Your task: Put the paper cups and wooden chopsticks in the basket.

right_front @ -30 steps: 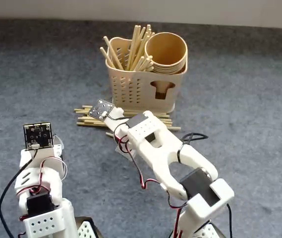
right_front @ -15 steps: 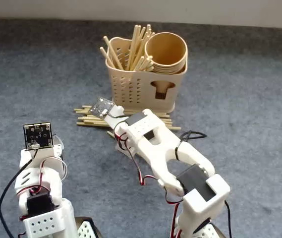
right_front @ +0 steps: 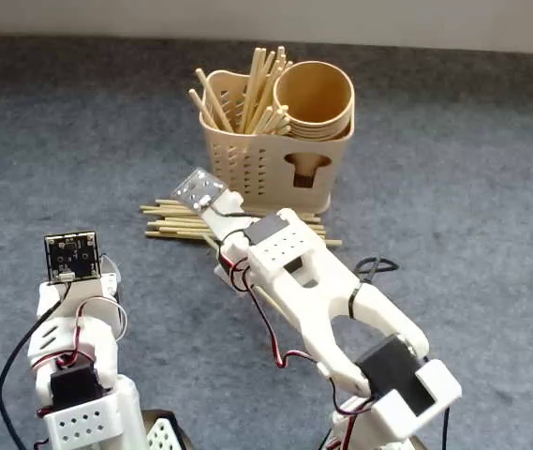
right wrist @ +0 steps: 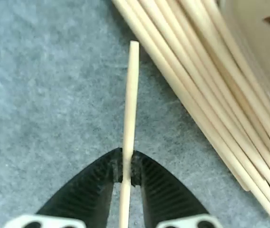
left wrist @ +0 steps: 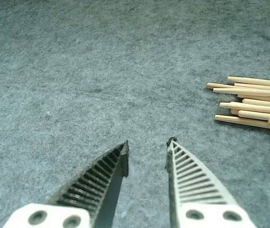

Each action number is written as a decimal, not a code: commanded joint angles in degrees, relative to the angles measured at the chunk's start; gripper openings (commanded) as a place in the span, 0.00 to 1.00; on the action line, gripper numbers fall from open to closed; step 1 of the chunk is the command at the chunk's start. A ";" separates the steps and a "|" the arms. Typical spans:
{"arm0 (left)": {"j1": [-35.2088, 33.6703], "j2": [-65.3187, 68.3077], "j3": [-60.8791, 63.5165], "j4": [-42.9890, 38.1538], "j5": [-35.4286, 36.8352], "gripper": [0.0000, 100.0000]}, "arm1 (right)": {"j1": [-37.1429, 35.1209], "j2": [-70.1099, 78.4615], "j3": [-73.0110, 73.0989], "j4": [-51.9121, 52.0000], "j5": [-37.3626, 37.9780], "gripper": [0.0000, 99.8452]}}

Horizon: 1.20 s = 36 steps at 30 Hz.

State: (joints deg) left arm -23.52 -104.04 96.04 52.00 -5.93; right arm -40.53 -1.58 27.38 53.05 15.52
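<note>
The right arm (right_front: 322, 291) covers the middle of the loose chopsticks (right_front: 174, 221) in front of the basket (right_front: 247, 169), so their count is unclear. The left wrist view's edge cuts them off. The 1 held chopstick (right wrist: 131, 104) runs off the right wrist view's edge.

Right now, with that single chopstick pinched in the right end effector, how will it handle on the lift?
Probably stiff: the chopstick juts straight out of the right end effector without sagging. Gripped at one narrow spot, it may pivot or slip. Thin wood, likely light.
</note>
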 commanded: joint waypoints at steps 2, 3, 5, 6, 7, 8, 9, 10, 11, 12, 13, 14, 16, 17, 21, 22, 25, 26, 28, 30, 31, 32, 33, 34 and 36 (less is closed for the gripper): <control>-0.13 -0.75 1.10 0.26 0.26 0.14 | -0.84 -6.37 -0.22 -0.13 -6.33 0.01; -0.13 -0.75 1.10 0.26 0.26 0.14 | -1.19 -7.34 -0.22 -0.13 -7.30 0.01; -0.13 -0.75 1.10 0.26 0.26 0.14 | -1.98 -8.92 -0.04 -0.04 -8.70 0.01; -0.13 -0.75 1.10 0.26 0.26 0.14 | -2.33 -9.71 0.04 0.22 -9.41 0.01; -0.13 -0.75 1.10 0.26 0.26 0.14 | -2.51 -10.51 0.13 0.22 -10.11 0.01; -0.13 -0.75 1.10 0.26 0.26 0.14 | -2.51 -11.47 0.75 0.22 -11.08 0.01; -0.13 -0.75 1.10 0.26 0.26 0.14 | -2.51 -12.53 1.36 -0.13 -11.96 0.01; -0.13 -0.75 1.10 0.26 0.26 0.14 | -2.51 -13.85 1.89 -0.22 -12.66 0.01; -0.13 -0.75 1.10 0.26 0.26 0.14 | -2.51 -15.16 2.42 -0.66 -13.19 0.01; -0.13 -0.75 1.10 0.26 0.26 0.14 | -2.51 -16.57 3.12 -1.27 -13.80 0.01; -0.13 -0.75 1.10 0.26 0.26 0.14 | -2.51 -18.15 4.18 -1.98 -14.42 0.01; -0.13 -0.75 1.10 0.26 0.26 0.14 | -2.51 -19.74 5.58 -3.12 -14.86 0.01; -0.13 -0.75 1.10 0.26 0.26 0.14 | -2.51 -22.90 9.10 -6.64 -15.03 0.01; -0.13 -0.75 1.10 0.26 0.26 0.14 | -2.51 -24.48 11.21 -8.75 -15.03 0.01; -0.13 -0.75 1.10 0.26 0.26 0.14 | -2.15 -31.16 20.35 -19.47 -15.03 0.01; -0.13 -0.75 1.10 0.26 0.26 0.14 | -2.15 -33.01 22.73 -22.11 -15.03 0.01; -0.13 -0.75 1.10 0.26 0.26 0.14 | -2.15 -38.64 28.18 -28.26 -15.12 0.01; -0.13 -0.75 1.10 0.26 0.26 0.14 | -2.15 -40.57 29.58 -29.93 -15.12 0.01; -0.13 -0.75 1.10 0.26 0.26 0.14 | -2.15 -44.53 31.96 -32.48 -15.12 0.01; -0.13 -0.75 1.10 0.26 0.26 0.14 | -2.07 -48.57 33.63 -33.80 -15.12 0.01; -0.13 -0.75 1.10 0.26 0.26 0.14 | -2.07 -50.77 34.24 -34.15 -15.12 0.01; -0.13 -0.75 1.10 0.26 0.26 0.14 | -2.07 -52.97 34.68 -34.33 -15.12 0.01; -0.13 -0.75 1.10 0.26 0.26 0.14 | -2.07 -55.16 34.86 -34.33 -15.12 0.01; -0.13 -0.75 1.10 0.26 0.26 0.14 | -2.07 -57.45 34.95 -34.33 -15.12 0.01; -0.13 -0.75 1.10 0.26 0.26 0.14 | -2.07 -61.93 34.86 -34.33 -15.12 0.01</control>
State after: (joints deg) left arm -23.52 -104.04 96.04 52.00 -5.93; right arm -42.46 -56.26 63.08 20.44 0.84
